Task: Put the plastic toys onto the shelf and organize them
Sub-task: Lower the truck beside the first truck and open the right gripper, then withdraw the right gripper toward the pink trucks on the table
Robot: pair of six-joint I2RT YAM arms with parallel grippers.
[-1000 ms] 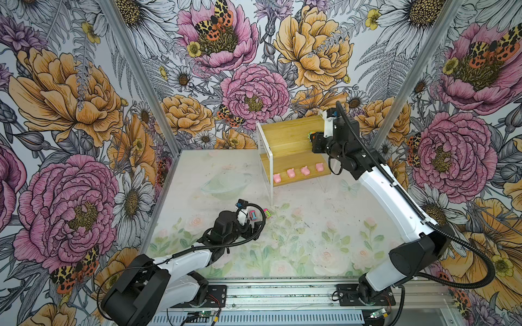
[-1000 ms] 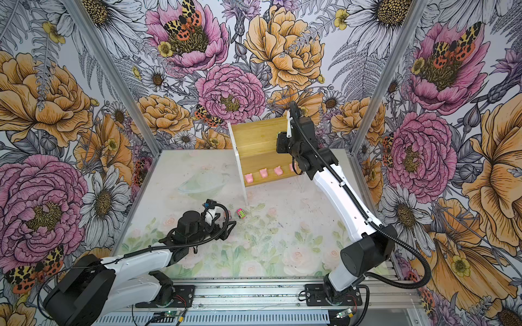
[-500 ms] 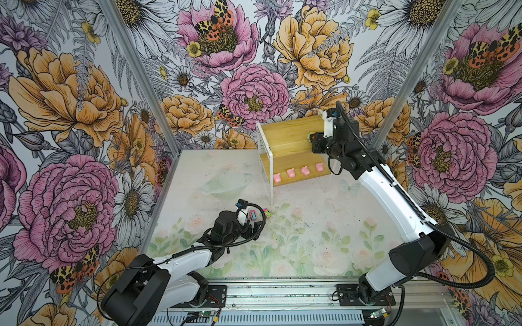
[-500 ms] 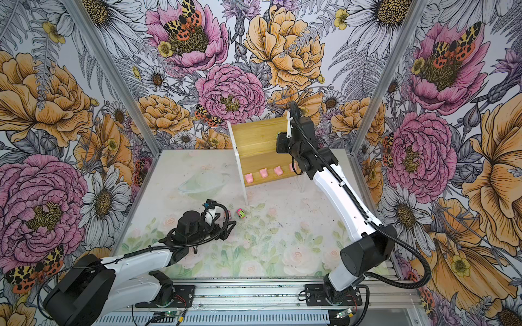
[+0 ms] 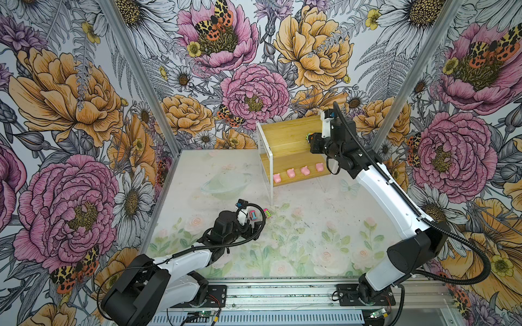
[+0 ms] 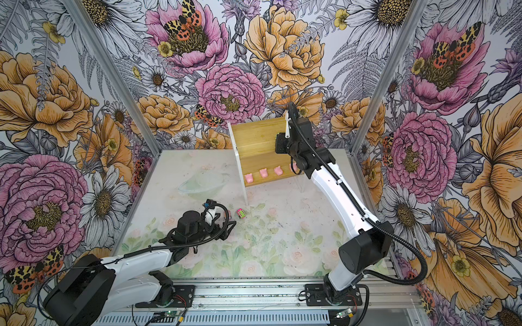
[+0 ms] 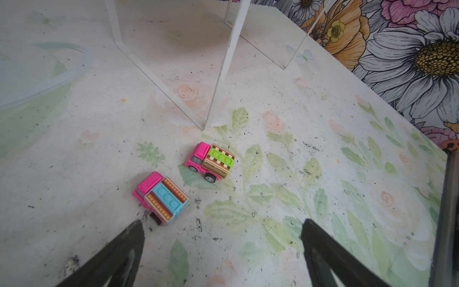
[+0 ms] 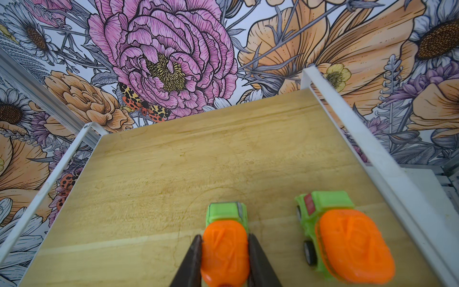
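Orange-and-green car (image 8: 224, 251): on the top board of the shelf (image 5: 285, 135), upper centre-right in both top views, clamped by the right gripper (image 8: 224, 237). Second orange-and-green car (image 8: 347, 238) just beside it, free. Four pink pigs (image 5: 305, 170) in a row on the lower board. Two pink cars (image 7: 211, 161) on the table (image 7: 273, 223), mid-frame, near the left gripper (image 7: 222, 228), jaws apart.

Top board (image 8: 161, 161) lies bare beyond parked orange car (image 8: 352, 238).

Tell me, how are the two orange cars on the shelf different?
The middle orange car is pinched in the right tool; the outer orange car stands free. The outer orange car is nearer the shelf's white rail than the middle one. Both have green cabs.
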